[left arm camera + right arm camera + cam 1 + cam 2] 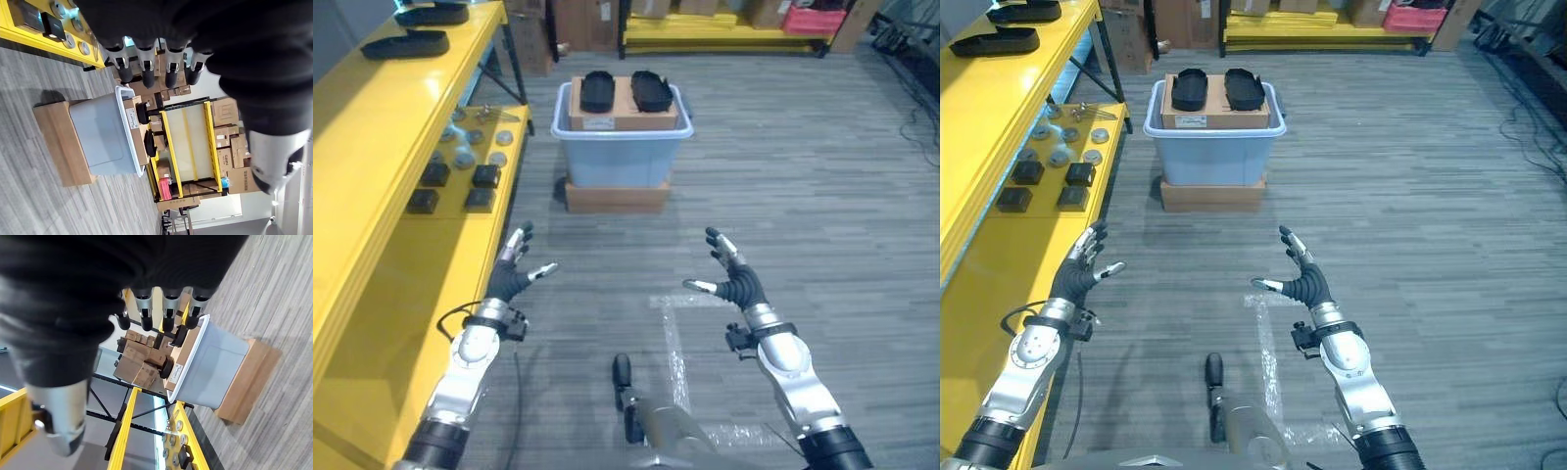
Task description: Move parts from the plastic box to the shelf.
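The plastic box (621, 147), pale blue-grey, was seen standing on a low cardboard box (617, 197) on the grey plank floor (803, 176), well ahead of both hands. A brown cardboard box (623, 116) was set inside it, and 2 black parts (598, 91) (652, 90) were laid side by side on top of that cardboard. The yellow shelf (382, 147) was seen along the robot's left side. On its upper level 2 similar black parts (406, 43) (433, 13) were already placed, and on its lower level several small black blocks (486, 176) and round silver pieces (499, 138) were laid out.

The left hand (514, 266) was held above the floor just beside the shelf's lower level, its fingers spread apart and straight, with nothing in them. The right hand (732, 274) was held above the floor on the opposite side, likewise with fingers straight and thumb apart, and nothing was held. In each wrist view the fingers (145, 66) (166, 308) were shown extended toward the plastic box, well apart from it. More yellow racking with cardboard boxes (724, 24) was seen at the far end of the floor.
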Available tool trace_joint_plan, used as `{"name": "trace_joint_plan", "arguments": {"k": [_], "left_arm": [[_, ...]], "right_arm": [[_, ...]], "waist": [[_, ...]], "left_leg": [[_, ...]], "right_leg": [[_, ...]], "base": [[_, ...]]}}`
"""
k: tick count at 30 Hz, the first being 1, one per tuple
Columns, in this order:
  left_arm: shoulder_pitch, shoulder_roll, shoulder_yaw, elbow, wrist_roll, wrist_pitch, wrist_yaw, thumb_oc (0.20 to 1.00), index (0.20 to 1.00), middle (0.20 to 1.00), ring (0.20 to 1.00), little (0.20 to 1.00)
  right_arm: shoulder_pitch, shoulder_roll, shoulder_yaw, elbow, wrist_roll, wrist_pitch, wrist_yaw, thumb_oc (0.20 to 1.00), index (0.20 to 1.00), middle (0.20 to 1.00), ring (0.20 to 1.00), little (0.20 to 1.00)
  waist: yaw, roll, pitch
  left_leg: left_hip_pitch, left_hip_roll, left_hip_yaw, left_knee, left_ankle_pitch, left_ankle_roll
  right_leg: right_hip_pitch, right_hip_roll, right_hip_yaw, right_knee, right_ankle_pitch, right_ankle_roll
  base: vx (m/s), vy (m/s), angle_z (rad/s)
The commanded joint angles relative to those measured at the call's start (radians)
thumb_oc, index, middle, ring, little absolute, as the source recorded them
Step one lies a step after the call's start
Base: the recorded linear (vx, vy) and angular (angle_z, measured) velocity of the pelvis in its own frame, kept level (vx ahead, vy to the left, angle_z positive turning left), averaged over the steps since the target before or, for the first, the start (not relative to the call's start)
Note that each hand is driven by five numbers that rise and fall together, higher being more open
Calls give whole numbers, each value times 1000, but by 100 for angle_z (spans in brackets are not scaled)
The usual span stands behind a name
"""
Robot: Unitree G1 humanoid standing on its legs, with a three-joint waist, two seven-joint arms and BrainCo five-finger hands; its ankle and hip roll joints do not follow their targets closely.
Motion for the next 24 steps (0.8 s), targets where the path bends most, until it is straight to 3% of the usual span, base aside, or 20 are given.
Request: {"name": "trace_joint_plan", "arguments": {"k": [1, 2, 8, 11, 16, 18, 22, 24], "left_arm": [[13, 61, 14, -76, 19, -52, -4, 1000, 1000, 1000, 1000, 1000], [12, 60, 13, -75, 19, -52, -3, 1000, 1000, 1000, 1000, 1000], [-26, 40, -27, -53, -45, -49, -8, 1000, 1000, 1000, 1000, 1000], [-32, 40, -36, -50, -49, -41, -14, 1000, 1000, 1000, 1000, 1000], [-10, 43, -32, -59, -41, -35, -23, 1000, 1000, 1000, 1000, 1000], [-10, 43, -32, -59, -41, -35, -23, 1000, 1000, 1000, 1000, 1000], [12, 46, -20, -60, -28, -24, -28, 1000, 1000, 1000, 1000, 1000], [18, 49, -19, -66, -28, -20, -31, 1000, 1000, 1000, 1000, 1000]], "right_arm": [[-56, -14, -11, -19, 28, -53, 5, 1000, 1000, 1000, 1000, 1000], [-55, -15, -11, -19, 28, -53, 4, 1000, 1000, 1000, 1000, 1000], [-79, -83, -10, -28, 23, -52, 12, 1000, 1000, 1000, 1000, 1000], [-79, -105, -20, -34, 20, -53, 11, 1000, 1000, 1000, 1000, 1000], [-56, -102, -18, -37, 25, -52, 21, 1000, 1000, 1000, 1000, 1000], [-56, -102, -18, -37, 25, -52, 21, 1000, 1000, 1000, 1000, 1000], [-19, -87, -8, -19, 34, -49, 25, 1000, 1000, 1000, 1000, 1000], [-7, -87, -13, -15, 39, -42, 19, 1000, 1000, 1000, 1000, 1000]], "waist": [[29, -18, -26], [28, -17, -26], [15, 22, -43], [18, 16, -38], [21, 25, -55], [21, 25, -55], [20, 23, -43], [25, 14, -34]], "left_leg": [[-106, 175, 36, -34, -38, 15], [-106, 176, 35, -32, -39, 14], [-131, 229, 1, 138, 77, -70], [-185, 220, 1, 310, 186, -126], [-172, 241, 10, 356, 253, -153], [-172, 241, 10, 356, 253, -153], [-240, 245, 34, 591, 393, -179], [-283, 232, 44, 686, 388, -152]], "right_leg": [[119, -100, 15, -34, -153, 237], [119, -99, 13, -33, -154, 237], [173, -63, -15, 30, -239, 179], [235, -56, -11, 17, -261, 158], [283, -32, -2, -20, -275, 142], [283, -32, -2, -20, -275, 142], [338, -30, 21, -23, -304, 114], [355, -36, 38, -20, -306, 105]], "base": [[210, -172, 22], [285, -256, 8], [260, -219, 15], [207, -181, 7], [175, -130, -13], [73, -61, -3], [159, -165, -11], [99, -122, -28]]}}
